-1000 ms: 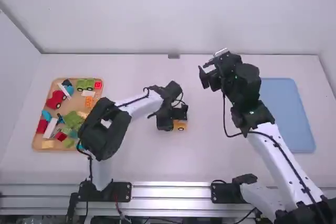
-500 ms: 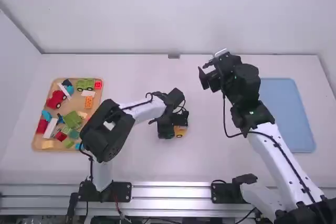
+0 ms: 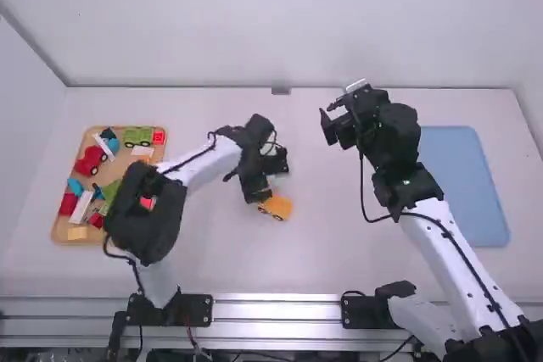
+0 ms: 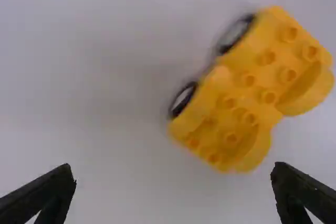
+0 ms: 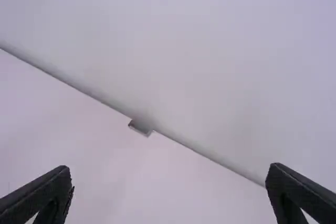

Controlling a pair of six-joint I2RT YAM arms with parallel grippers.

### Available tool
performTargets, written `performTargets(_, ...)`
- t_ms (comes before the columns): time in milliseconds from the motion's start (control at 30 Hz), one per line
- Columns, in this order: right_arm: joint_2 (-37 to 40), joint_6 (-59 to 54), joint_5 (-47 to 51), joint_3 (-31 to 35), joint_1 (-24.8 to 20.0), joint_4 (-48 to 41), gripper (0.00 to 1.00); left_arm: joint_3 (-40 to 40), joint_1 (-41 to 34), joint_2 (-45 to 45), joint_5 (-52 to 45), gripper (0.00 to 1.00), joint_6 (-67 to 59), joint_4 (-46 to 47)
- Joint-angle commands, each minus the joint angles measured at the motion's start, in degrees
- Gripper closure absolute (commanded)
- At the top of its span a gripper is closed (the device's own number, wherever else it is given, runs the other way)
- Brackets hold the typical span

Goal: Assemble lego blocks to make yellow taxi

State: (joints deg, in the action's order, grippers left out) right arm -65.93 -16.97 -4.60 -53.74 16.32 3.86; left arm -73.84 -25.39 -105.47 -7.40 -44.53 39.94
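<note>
My left gripper (image 3: pixel 271 182) is over the middle of the table, right beside the yellow car piece (image 3: pixel 277 207). In the left wrist view the yellow piece (image 4: pixel 247 98) has studs on top, curved fenders and dark wheels on one side. It lies beyond the widely parted fingers of the left gripper (image 4: pixel 173 195), which is open with nothing held. My right gripper (image 3: pixel 333 121) is raised over the right half of the table, far from the piece. The right wrist view has the right gripper (image 5: pixel 168 195) open, nothing between its fingers.
A wooden tray (image 3: pixel 58 231) at the left holds several loose bricks, a red car (image 3: pixel 91 160) and a green car (image 3: pixel 137 136). At the right lies a blue mat (image 3: pixel 462 184). A small grey block (image 3: pixel 281 91) is at the table's back edge.
The left arm has drawn back to the left, uncovering more of the yellow piece, which now sits slightly farther left and turned. The right arm has barely moved.
</note>
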Motion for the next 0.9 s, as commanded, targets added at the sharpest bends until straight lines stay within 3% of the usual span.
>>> performTargets(0, -0.4, 0.0, -0.1, -1.7, -0.2, 0.0, 0.02, -3.1, 4.2, 6.3, 1.2, 0.01, 1.0, 0.2)
performTargets(133, -0.4, 0.0, -0.1, -1.7, -0.2, 0.1, 0.02, -7.7, 10.7, 10.5, 7.5, 0.01, 8.0, -0.4)
performTargets(333, -0.4, 0.0, -0.1, -1.7, 0.1, 0.4, 0.02, -13.2, 18.1, 11.1, 14.3, 0.01, 7.5, 2.4)
performTargets(467, -0.4, 0.0, -0.1, -1.7, 0.0, 0.4, 0.02, -15.1, 22.7, 11.1, 23.2, 0.01, 18.3, -1.5)
performTargets(733, -0.4, -0.1, -0.1, -1.7, -0.3, 0.5, 0.02, -15.7, 34.1, 11.1, 23.1, 0.01, 38.2, -0.3)
performTargets(867, -0.4, 0.0, -0.1, -1.7, -0.3, 1.3, 0.02, -15.7, 37.5, 11.1, 30.8, 0.01, 48.7, 1.1)
